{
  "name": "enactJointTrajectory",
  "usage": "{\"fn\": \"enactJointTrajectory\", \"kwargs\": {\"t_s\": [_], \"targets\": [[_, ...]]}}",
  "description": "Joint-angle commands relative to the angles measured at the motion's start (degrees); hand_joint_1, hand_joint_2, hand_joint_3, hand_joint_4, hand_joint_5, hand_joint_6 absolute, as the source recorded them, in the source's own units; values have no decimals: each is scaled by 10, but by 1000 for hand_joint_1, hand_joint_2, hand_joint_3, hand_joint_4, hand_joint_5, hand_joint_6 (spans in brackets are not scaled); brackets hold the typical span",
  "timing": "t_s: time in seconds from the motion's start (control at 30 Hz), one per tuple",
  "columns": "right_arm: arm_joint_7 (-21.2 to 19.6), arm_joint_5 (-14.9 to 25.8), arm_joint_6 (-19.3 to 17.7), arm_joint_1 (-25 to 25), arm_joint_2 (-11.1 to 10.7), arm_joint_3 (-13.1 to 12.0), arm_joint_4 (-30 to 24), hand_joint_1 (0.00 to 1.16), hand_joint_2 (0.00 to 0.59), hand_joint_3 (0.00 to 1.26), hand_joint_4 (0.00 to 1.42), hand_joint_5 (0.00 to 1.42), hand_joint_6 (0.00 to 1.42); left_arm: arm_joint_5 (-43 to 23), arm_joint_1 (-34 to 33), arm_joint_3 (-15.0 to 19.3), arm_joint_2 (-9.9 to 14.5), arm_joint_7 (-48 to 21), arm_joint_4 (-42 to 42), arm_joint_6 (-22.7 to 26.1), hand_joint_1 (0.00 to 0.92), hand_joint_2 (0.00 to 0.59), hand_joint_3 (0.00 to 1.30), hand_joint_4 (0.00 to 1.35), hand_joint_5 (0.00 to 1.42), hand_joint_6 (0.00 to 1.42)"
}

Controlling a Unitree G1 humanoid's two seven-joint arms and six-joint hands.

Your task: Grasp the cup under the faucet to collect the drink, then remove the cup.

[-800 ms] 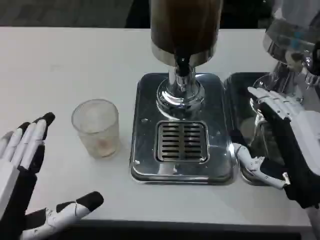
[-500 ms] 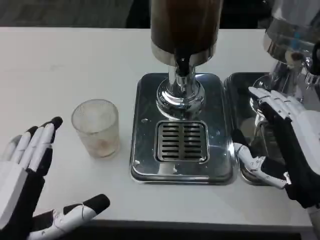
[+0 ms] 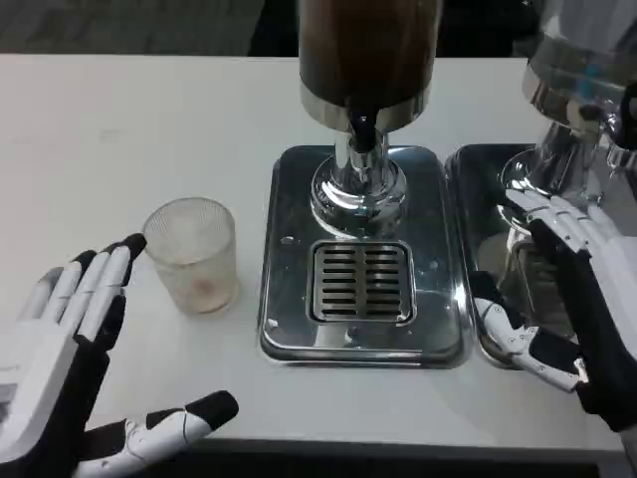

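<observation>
**Cup on the table, both robot hands empty**

The cup stands upright on the white table, to the left of the drink dispenser and off its metal tray. It is a clear ribbed glass, and a faint pale tint shows near its bottom. It is not under the faucet, which hangs over the slotted drain grille in the middle of the tray.

The left robot hand hovers at the left, palm open, fingers spread and holding nothing. Its fingertips reach just beside the cup's left wall; whether they touch it cannot be told. Its thumb points right along the table's near edge, well below the cup.

The right robot hand is at the right edge of the tray, released as well, fingers extended and apart, thumb pointing toward the tray's right rim. Behind it stands a second dispenser on its own tray.
</observation>
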Motion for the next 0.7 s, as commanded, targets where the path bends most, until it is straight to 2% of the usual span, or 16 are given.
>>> {"fn": "enactJointTrajectory", "kwargs": {"t_s": [0.03, 0.27, 0.53, 0.7], "targets": [[-11, -4, 0, 5, 8, -1, -5, 564, 428, 228, 178, 137, 52, -3, -6, 0, 8, 1, 7, -2, 0, 15, 0, 0, 0, 0], [-8, -6, -1, 12, 9, 3, -5, 564, 428, 228, 185, 137, 51, -18, -19, -6, 6, 15, 45, -14, 0, 15, 0, 0, 0, 0], [-10, -4, -5, 16, 20, 13, -3, 562, 426, 228, 187, 136, 58, -47, -72, -5, 9, 104, 154, -103, 0, 0, 0, 0, 0, 0], [-16, -30, 13, 17, 47, 40, -10, 556, 422, 228, 196, 136, 70, -76, -117, 3, 27, 126, 227, -138, 0, 0, 0, 0, 0, 0]]}}
